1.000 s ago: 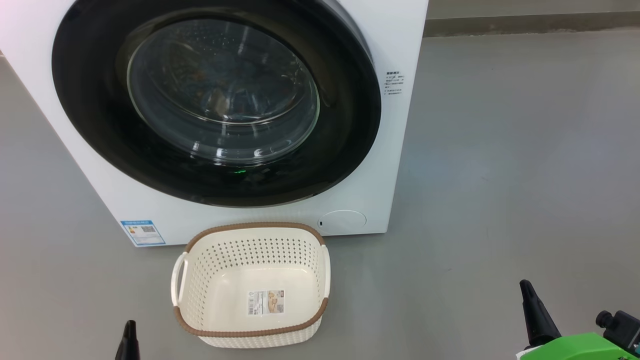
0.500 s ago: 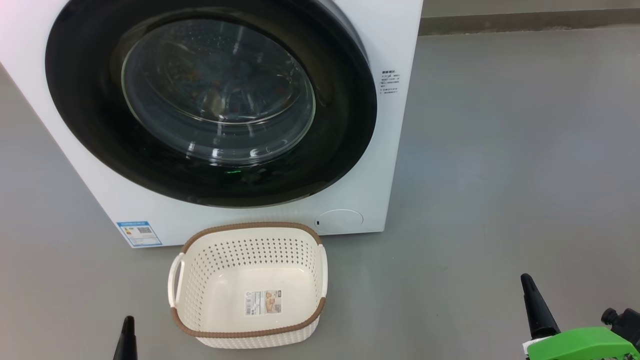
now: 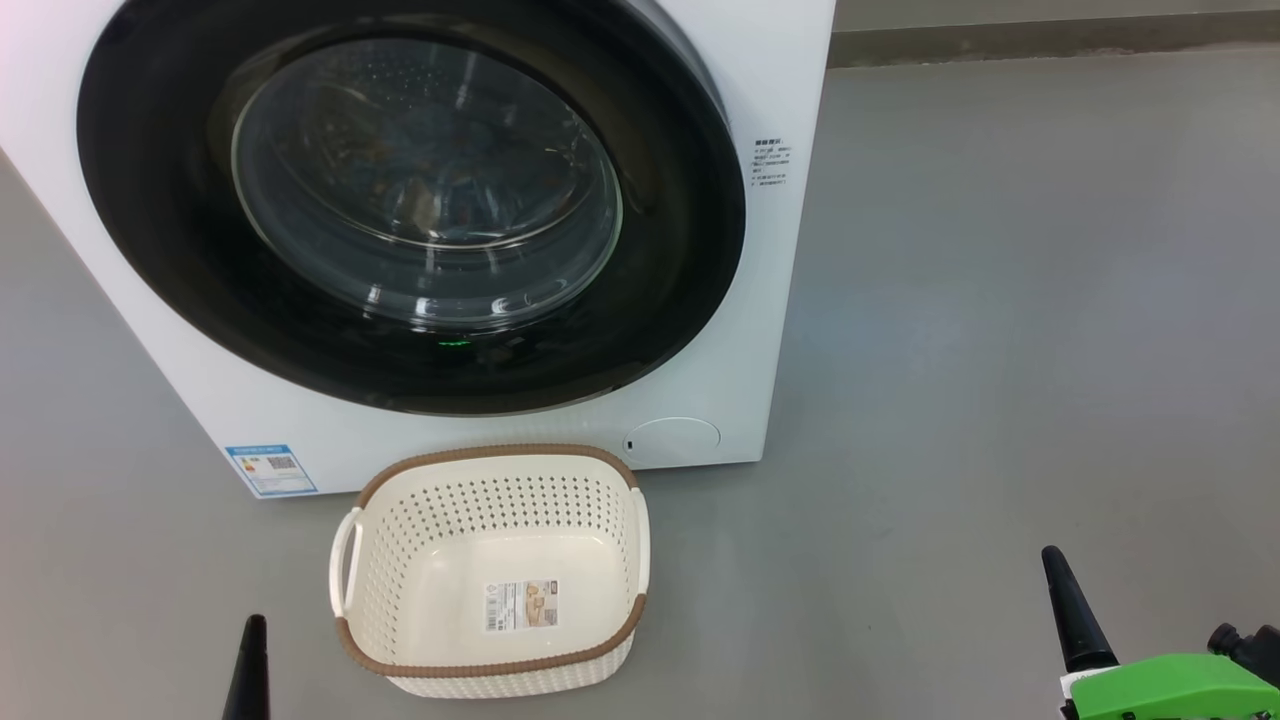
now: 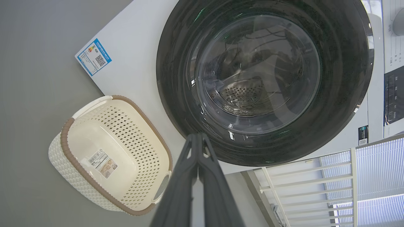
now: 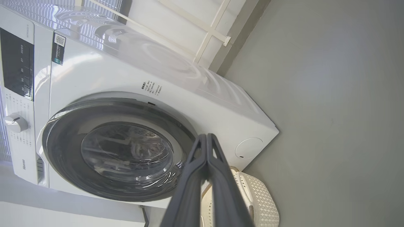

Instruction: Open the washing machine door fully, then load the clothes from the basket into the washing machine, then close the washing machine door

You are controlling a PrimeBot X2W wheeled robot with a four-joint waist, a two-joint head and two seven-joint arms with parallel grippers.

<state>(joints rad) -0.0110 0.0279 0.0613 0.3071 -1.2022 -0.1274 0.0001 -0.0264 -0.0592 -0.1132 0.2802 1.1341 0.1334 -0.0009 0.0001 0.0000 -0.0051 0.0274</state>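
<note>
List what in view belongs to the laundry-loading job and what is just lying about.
Job:
washing machine
its door, shut
basket, empty
left hand and right hand, both shut

Just there:
blue energy sticker
round lower cover
knob
white railing

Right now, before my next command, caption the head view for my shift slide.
Washing machine with its door closed; empty basket on the grey floor right in front of it.

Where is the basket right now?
In the head view, the basket stands on the grey floor, lower centre, just in front of the washing machine, below its round door.
</note>
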